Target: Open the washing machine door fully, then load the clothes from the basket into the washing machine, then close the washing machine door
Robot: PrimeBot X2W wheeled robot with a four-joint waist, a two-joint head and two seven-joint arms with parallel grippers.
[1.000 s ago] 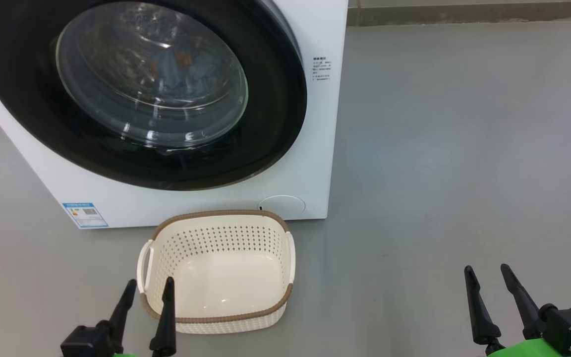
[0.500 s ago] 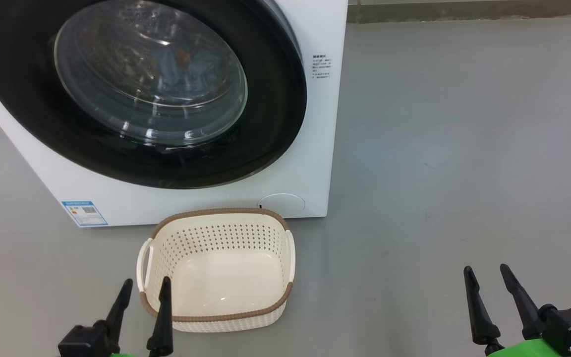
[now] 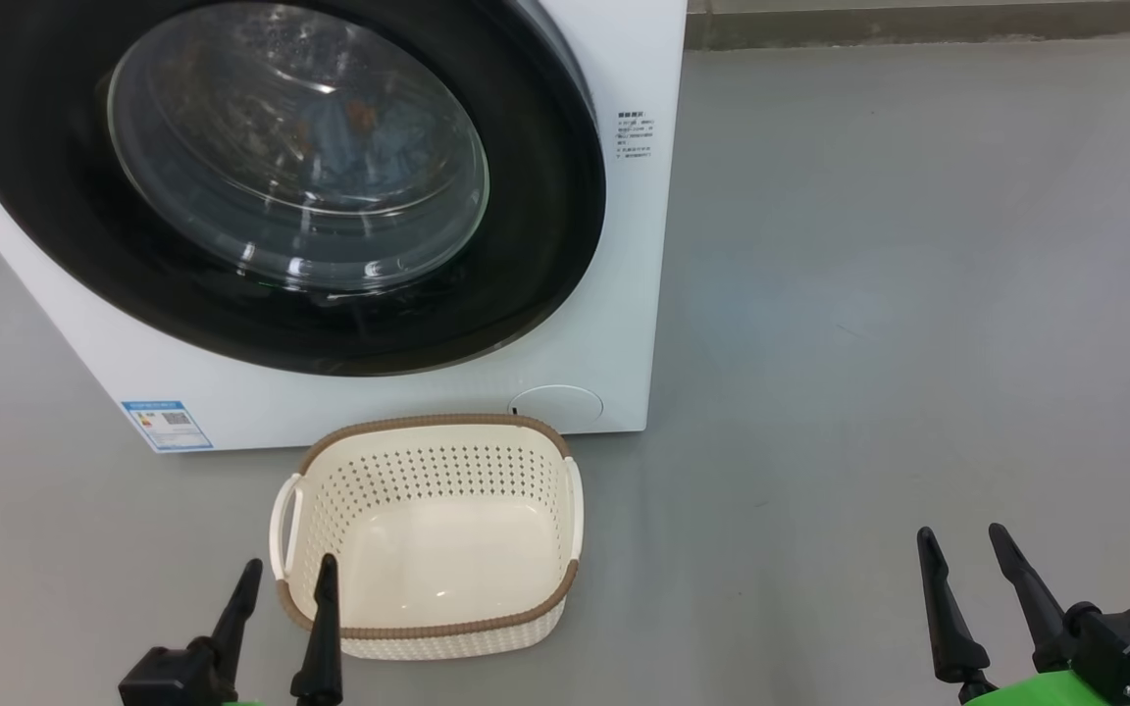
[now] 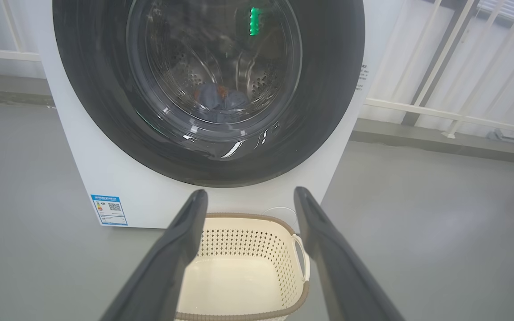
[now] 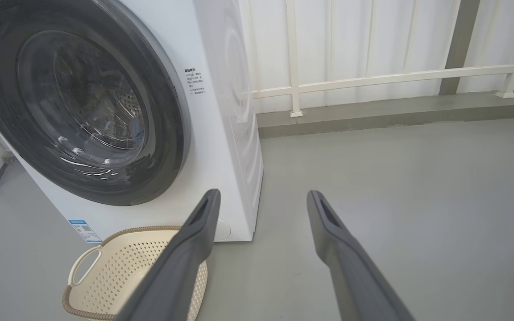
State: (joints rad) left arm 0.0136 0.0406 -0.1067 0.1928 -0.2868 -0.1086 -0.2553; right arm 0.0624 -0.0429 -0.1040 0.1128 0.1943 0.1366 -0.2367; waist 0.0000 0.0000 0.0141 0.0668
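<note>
Before the washing machine | washing machine door shut, ahead of left gripper, the nearer | right gripper well aside | both jaws wide, empty

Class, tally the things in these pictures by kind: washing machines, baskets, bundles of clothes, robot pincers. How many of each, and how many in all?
Washing machine: 1
Basket: 1
Clothes bundle: 1
Pincers, the left pincer and the right pincer, both open: 2
Total: 5
</note>
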